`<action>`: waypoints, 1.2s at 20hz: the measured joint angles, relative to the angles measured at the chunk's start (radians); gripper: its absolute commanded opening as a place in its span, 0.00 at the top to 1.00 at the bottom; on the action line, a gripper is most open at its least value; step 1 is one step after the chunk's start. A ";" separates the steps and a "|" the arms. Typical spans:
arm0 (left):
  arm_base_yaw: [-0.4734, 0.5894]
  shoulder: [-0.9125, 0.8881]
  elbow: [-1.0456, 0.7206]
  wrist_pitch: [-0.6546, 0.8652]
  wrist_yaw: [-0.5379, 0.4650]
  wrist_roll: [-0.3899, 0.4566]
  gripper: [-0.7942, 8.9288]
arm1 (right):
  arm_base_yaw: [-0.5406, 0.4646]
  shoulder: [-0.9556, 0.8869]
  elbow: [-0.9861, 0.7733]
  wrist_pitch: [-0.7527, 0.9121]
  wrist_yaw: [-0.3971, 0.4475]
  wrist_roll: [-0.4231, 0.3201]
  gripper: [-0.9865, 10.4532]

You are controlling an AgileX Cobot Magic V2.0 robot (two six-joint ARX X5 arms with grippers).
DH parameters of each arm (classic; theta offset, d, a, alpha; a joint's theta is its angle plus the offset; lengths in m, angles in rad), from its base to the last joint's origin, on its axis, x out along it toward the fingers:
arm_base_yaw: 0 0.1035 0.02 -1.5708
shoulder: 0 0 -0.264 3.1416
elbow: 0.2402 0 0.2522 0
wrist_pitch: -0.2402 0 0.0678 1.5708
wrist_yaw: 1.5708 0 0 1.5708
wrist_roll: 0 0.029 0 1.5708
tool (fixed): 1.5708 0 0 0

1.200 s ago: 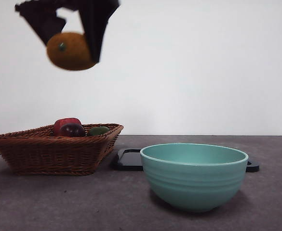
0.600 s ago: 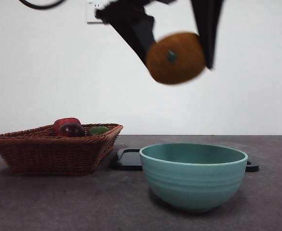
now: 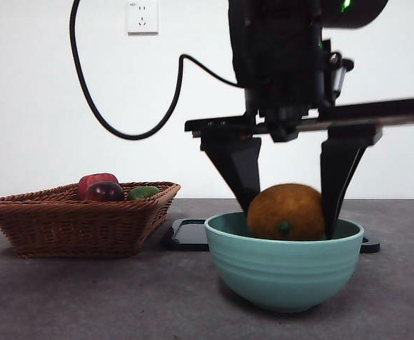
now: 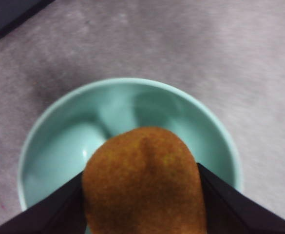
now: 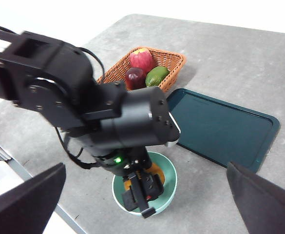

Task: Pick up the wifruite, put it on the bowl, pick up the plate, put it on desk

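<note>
The orange-brown wifruite (image 3: 286, 212) is sitting low inside the mint-teal bowl (image 3: 284, 273), its top showing above the rim; the bowl is standing upright on the grey desk (image 3: 86, 297).

The left gripper (image 3: 288, 212) hangs straight down from its arm, its two black jaws clamped on either side of the fruit (image 3: 286, 212). The right gripper (image 5: 142, 204) waits high above the tabletop, jaws spread wide and holding nothing.

Left arm (image 5: 108, 122): bulky matte-black housing w/ rounded cylindrical joints, small green LED (image 5: 117, 160). Thin black cable (image 3: 107, 127) loops off it. Left gripper (image 3: 286, 212): flat black crossbar (image 3: 306, 122), two tapered black wedge jaws.
</note>
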State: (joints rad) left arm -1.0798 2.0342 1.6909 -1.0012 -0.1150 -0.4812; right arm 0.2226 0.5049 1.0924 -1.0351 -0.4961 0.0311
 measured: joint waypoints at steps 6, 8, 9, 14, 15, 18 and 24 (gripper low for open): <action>0.011 0.032 0.000 0.004 -0.003 0.000 0.67 | 0.000 0.000 0.000 0.000 0.000 0.002 0.40; 0.021 0.035 0.000 0.005 -0.003 0.000 0.67 | 0.000 0.000 0.000 0.000 0.000 0.002 0.40; 0.025 0.037 0.000 0.005 -0.003 0.000 0.67 | 0.000 0.000 0.000 0.000 0.000 0.002 0.40; 0.032 0.040 0.000 0.011 -0.003 0.000 0.67 | 0.000 0.000 0.000 0.000 0.000 0.002 0.40; 0.032 0.040 0.000 0.011 -0.003 0.000 0.67 | 0.000 0.000 0.000 0.000 0.000 0.002 0.40; 0.032 0.041 0.000 0.023 -0.003 0.005 0.67 | 0.000 0.000 0.000 0.000 0.000 0.002 0.40; 0.032 0.076 0.000 0.027 -0.002 0.020 0.67 | 0.000 0.000 0.000 0.000 0.000 0.002 0.40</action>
State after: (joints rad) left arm -1.0481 2.1098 1.6909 -0.9745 -0.1173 -0.4610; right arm 0.2226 0.5049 1.0924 -1.0351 -0.4961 0.0334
